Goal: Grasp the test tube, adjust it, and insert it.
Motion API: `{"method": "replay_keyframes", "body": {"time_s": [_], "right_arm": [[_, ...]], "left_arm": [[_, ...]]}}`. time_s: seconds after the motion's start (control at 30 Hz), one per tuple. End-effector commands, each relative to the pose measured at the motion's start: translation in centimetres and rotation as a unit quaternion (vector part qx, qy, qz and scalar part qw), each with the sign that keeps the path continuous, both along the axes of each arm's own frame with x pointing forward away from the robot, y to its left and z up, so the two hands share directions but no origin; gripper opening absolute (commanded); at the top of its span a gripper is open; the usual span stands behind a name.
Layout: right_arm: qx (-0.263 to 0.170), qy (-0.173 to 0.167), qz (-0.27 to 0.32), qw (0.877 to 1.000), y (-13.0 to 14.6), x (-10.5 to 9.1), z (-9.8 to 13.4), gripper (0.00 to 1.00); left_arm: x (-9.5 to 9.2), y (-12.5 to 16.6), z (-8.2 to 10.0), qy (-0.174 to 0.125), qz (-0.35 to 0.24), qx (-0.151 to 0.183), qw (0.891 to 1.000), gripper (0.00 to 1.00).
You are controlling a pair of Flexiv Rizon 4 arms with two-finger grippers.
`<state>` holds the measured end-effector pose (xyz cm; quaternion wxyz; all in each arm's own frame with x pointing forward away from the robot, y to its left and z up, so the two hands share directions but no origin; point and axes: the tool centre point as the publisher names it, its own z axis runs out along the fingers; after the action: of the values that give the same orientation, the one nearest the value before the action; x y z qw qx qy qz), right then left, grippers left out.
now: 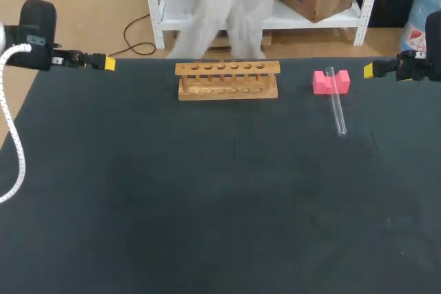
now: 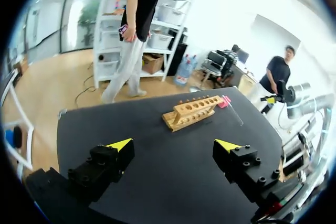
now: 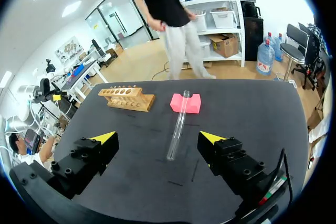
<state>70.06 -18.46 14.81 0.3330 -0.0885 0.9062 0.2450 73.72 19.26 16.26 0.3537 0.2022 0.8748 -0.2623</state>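
Note:
A clear glass test tube (image 1: pixel 337 102) lies on the black table, its far end resting in the notch of a pink block (image 1: pixel 331 82). In the right wrist view the test tube (image 3: pixel 178 124) stretches out ahead of my right gripper (image 3: pixel 157 140), which is open and empty. A wooden rack (image 1: pixel 228 80) with a row of holes stands at the back middle of the table. My left gripper (image 2: pixel 174 145) hangs open over the table's far left side, the wooden rack (image 2: pixel 192 112) well ahead of it. In the head view the left gripper (image 1: pixel 108 63) and right gripper (image 1: pixel 368 69) hover near opposite back corners.
The black table (image 1: pixel 207 191) stretches wide and bare in front of the rack. A white cable (image 1: pixel 14 135) hangs along my left arm at the table's left edge.

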Motion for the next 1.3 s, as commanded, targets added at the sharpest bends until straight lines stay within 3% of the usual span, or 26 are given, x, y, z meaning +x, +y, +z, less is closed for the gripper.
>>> {"method": "replay_keyframes", "body": {"time_s": [0.03, 0.23, 0.5, 0.63, 0.87, 1.03, 1.3], "right_arm": [[-0.002, 0.006, 0.002, 1.000, -0.1, 0.1, 0.3, 1.00], [-0.002, 0.006, 0.002, 1.000, -0.1, 0.1, 0.3, 1.00], [-0.002, 0.006, 0.002, 1.000, -0.1, 0.1, 0.3, 1.00], [-0.002, 0.006, 0.002, 1.000, -0.1, 0.1, 0.3, 1.00], [-0.002, 0.006, 0.002, 1.000, -0.1, 0.1, 0.3, 1.00], [-0.002, 0.006, 0.002, 1.000, -0.1, 0.1, 0.3, 1.00], [-0.002, 0.006, 0.002, 1.000, -0.1, 0.1, 0.3, 1.00]], "left_arm": [[1.6, 0.4, -1.2, -0.044, -0.144, -0.104, 0.983, 1.00], [2.6, 0.0, -1.8, -0.101, -0.243, -0.125, 0.957, 1.00], [4.3, -1.1, -3.0, -0.144, -0.299, -0.129, 0.935, 1.00], [5.6, -1.9, -4.0, -0.160, -0.309, -0.117, 0.930, 1.00], [7.3, -3.3, -4.9, -0.153, -0.316, -0.115, 0.929, 1.00], [7.7, -4.3, -5.5, -0.169, -0.333, -0.110, 0.921, 1.00], [8.2, -5.4, -6.1, -0.172, -0.335, -0.110, 0.920, 1.00]]}}
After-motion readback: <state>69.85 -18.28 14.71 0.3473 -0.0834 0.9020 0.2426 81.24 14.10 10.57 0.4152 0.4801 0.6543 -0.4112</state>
